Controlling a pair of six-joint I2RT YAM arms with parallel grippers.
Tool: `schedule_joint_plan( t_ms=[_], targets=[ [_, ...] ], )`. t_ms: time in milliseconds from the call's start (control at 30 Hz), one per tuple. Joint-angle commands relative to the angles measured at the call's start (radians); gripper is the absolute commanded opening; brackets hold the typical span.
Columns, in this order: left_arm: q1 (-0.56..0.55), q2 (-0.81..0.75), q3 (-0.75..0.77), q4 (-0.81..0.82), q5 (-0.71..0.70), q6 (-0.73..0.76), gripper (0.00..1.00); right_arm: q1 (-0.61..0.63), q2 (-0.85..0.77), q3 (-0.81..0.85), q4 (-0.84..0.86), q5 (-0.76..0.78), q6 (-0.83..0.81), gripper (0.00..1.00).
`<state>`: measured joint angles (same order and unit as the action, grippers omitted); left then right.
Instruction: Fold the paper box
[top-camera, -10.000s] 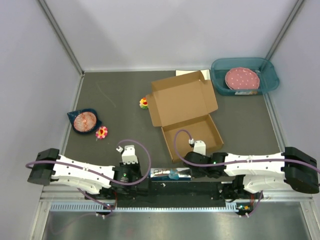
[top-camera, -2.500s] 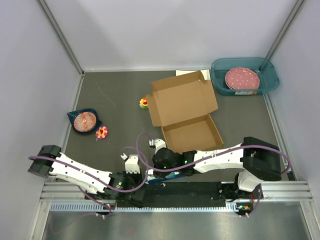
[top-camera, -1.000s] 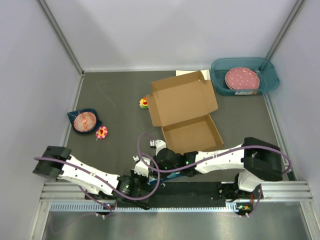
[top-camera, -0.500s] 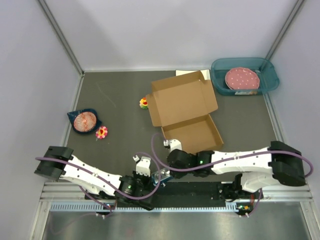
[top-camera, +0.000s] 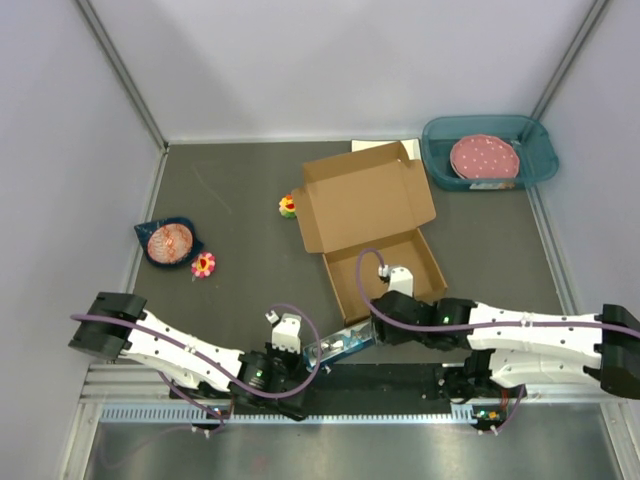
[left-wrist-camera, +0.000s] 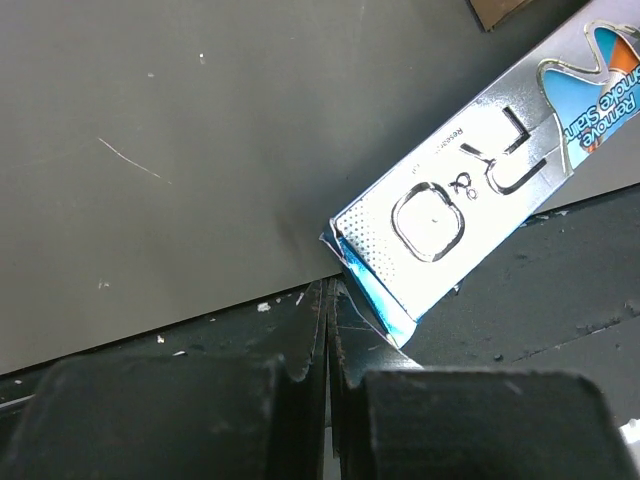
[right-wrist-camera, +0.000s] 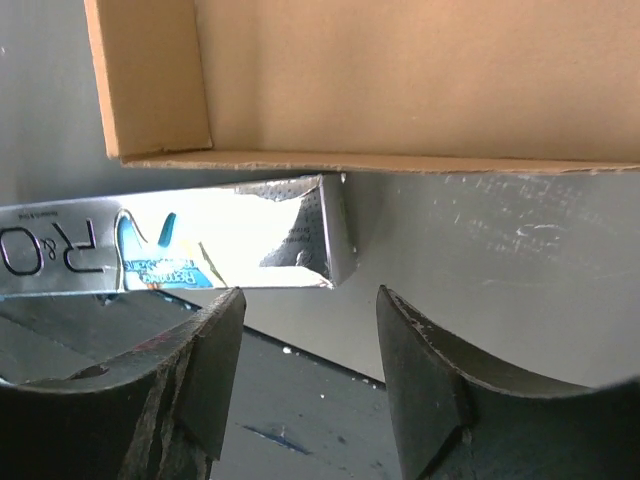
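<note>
With right gripper (right-wrist-camera: 310, 300) spread apart and left gripper (left-wrist-camera: 327, 292) squeezed together at a corner of the shiny carton (left-wrist-camera: 470, 190), could shove the paper box (top-camera: 365, 205) crooked when tugging.

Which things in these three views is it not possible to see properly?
1. Left wrist view: silver carton runs off the right edge; whether the shut left fingers pinch its flap is unclear.
2. Right wrist view: paper box cut off by the top edge.
3. Top view: white sheet mostly hidden behind the box.
</note>
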<state>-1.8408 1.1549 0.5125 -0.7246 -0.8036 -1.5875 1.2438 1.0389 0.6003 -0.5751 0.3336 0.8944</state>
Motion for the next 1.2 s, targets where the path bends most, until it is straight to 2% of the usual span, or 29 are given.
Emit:
schedule_joint_plan(
  t_ms=[0, 167, 267, 333, 633, 833, 1000, 1167],
  targets=[
    [-0.005, -0.012, 0.004, 0.001, 0.004, -0.008, 0.00, -0.035, -0.043, 0.004, -0.002, 0.058, 0.021, 0.57],
    [-0.006, -0.018, -0.006, 0.002, 0.010, -0.019, 0.00, -0.056, -0.071, -0.010, -0.003, 0.100, 0.026, 0.53],
    [-0.006, -0.018, -0.006, 0.002, 0.012, -0.019, 0.00, -0.078, -0.066, -0.023, -0.005, 0.093, 0.032, 0.43],
    [-0.005, -0.021, -0.008, 0.001, 0.012, -0.020, 0.00, -0.089, -0.056, -0.034, -0.005, 0.081, 0.040, 0.40],
    [-0.008, -0.011, 0.001, 0.002, 0.015, 0.000, 0.00, -0.095, 0.003, -0.060, 0.093, 0.039, 0.011, 0.48],
    [-0.008, -0.030, -0.014, 0.005, 0.027, -0.002, 0.00, -0.095, 0.001, -0.076, 0.138, 0.025, -0.006, 0.49],
    [-0.008, -0.023, -0.017, 0.013, 0.020, -0.008, 0.00, -0.095, 0.049, -0.096, 0.211, -0.048, -0.041, 0.36],
    [-0.008, -0.006, -0.006, -0.001, 0.011, -0.026, 0.00, -0.087, 0.062, -0.128, 0.288, -0.119, -0.054, 0.30]
  ],
)
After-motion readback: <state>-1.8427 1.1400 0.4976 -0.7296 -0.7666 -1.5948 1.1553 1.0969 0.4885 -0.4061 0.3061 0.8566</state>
